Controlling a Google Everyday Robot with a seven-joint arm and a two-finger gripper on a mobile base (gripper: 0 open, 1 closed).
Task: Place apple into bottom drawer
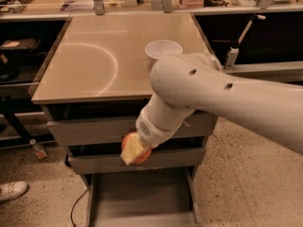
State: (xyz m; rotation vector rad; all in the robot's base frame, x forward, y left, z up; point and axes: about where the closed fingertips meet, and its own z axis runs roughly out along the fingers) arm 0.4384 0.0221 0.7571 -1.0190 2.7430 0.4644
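My gripper (134, 150) hangs at the end of the big white arm, in front of the two upper drawer fronts. It is shut on the apple (142, 152), a small red-orange fruit showing behind the pale yellowish fingertips (130, 149). The bottom drawer (142, 197) is pulled out below, a wide grey tray with a flat floor and low side walls. The apple is held in the air above the drawer's back part, not touching it.
A white bowl (163, 49) stands on the beige table top (94, 60) near its right edge. Two upper grey drawers (90, 129) are closed. A cable (75, 207), a shoe (12, 190) and a small bottle (37, 149) lie on the speckled floor at left.
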